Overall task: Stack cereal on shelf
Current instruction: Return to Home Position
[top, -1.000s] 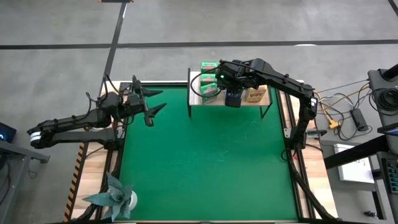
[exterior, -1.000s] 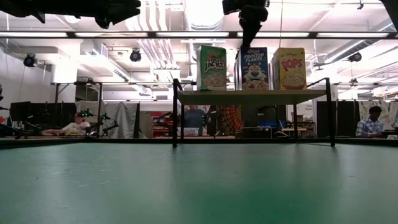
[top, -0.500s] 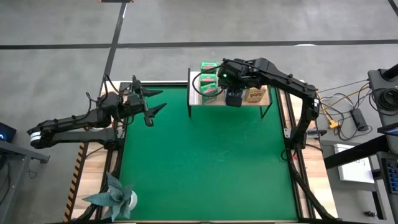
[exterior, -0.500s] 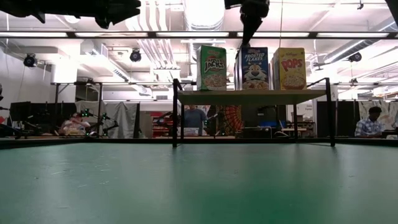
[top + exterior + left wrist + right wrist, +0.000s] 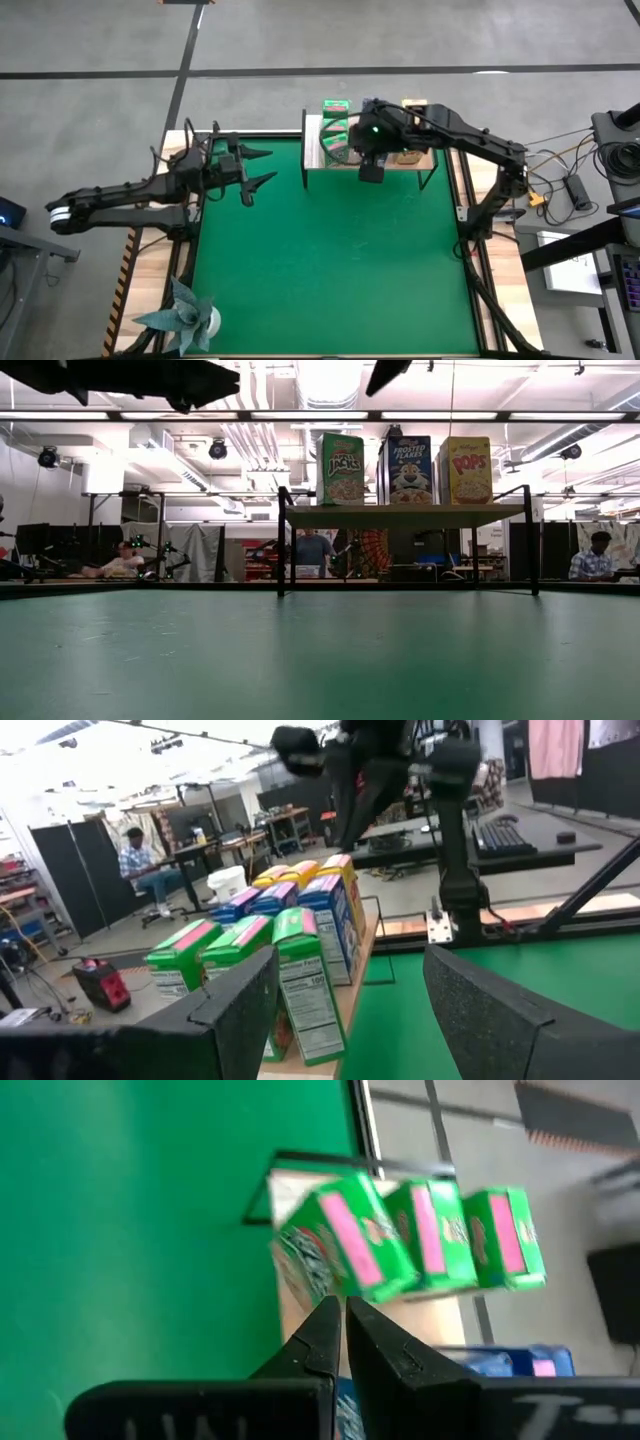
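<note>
The shelf (image 5: 405,516) stands at the far middle of the green mat (image 5: 330,260) on thin black legs. Cereal boxes stand upright on it by their bottoms, in rows: green (image 5: 343,468), blue (image 5: 409,470) and yellow (image 5: 468,470). Three green boxes (image 5: 420,1240) show in the right wrist view. My right gripper (image 5: 370,172) is shut and holds nothing. It hangs high above the shelf's near edge, clear of the boxes, at the top of the low view (image 5: 385,372). My left gripper (image 5: 262,168) is open and level, left of the shelf, pointing at the boxes (image 5: 300,970).
A folded teal paper plant (image 5: 183,315) sits at the mat's near left corner. Cables and gear (image 5: 560,190) lie beyond the table's right edge. People (image 5: 598,555) sit in the room behind the table. The mat's middle and near part lie open.
My right gripper has risen from in front of the blue box to well above the boxes. It has drawn a little toward the table's near edge and tipped up from pointing steeply down, staying shut. The boxes have not moved.
</note>
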Robot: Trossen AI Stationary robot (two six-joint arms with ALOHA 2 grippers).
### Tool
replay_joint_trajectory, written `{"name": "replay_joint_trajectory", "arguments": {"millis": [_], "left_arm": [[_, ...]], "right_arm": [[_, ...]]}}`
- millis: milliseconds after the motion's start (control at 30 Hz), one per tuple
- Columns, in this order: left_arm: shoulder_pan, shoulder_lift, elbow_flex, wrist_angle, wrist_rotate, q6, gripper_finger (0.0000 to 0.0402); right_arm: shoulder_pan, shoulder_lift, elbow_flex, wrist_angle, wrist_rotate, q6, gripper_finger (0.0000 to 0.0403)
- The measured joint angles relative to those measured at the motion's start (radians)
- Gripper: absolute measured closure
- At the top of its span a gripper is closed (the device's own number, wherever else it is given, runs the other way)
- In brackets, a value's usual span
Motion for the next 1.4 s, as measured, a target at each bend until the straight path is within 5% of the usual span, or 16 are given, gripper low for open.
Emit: {"name": "replay_joint_trajectory", "arguments": {"millis": [800, 1400], "left_arm": [[-0.021, 0.152, 0.044, -0.006, 0.001, -0.132, 0.0168], [-0.04, 0.396, 0.188, 0.015, 0.005, -0.156, 0.0168]], "right_arm": [[0.137, -0.503, -1.052, 1.033, -0.001, -0.081, 0.039], [0.136, -0.769, -1.429, 1.333, -0.105, -0.182, 0.039]]}}
